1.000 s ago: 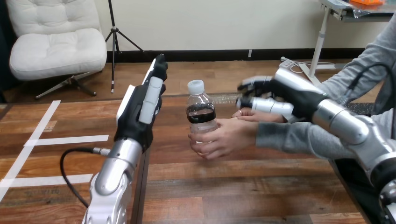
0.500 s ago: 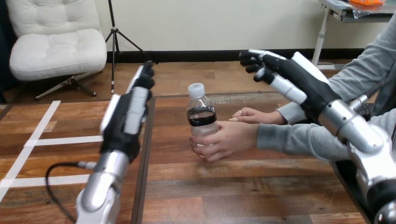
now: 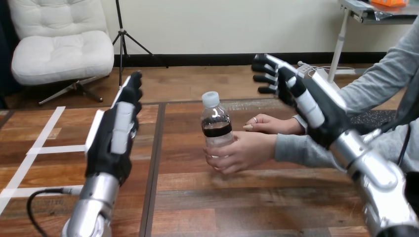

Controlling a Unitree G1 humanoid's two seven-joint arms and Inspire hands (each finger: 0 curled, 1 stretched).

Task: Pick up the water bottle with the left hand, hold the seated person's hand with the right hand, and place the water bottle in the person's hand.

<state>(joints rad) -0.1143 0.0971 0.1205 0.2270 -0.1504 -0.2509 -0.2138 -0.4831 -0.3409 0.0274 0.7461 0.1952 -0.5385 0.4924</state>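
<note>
Head view gives me the water bottle point(image 3: 216, 129) upright in the person's hand point(image 3: 240, 152), between my left hand point(image 3: 114, 136) and right hand point(image 3: 301, 96), both raised with fingers straight, touching nothing.

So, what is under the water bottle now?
The person's nearer hand wraps round the lower part of the water bottle and covers its base. Below that lies the wooden table. Whether the base touches the table cannot be seen: the hand hides it.

A white armchair point(image 3: 59, 49) and black tripod point(image 3: 120, 34) stand on wood floor point(image 3: 197, 79) before a pale wall point(image 3: 222, 24)
</note>
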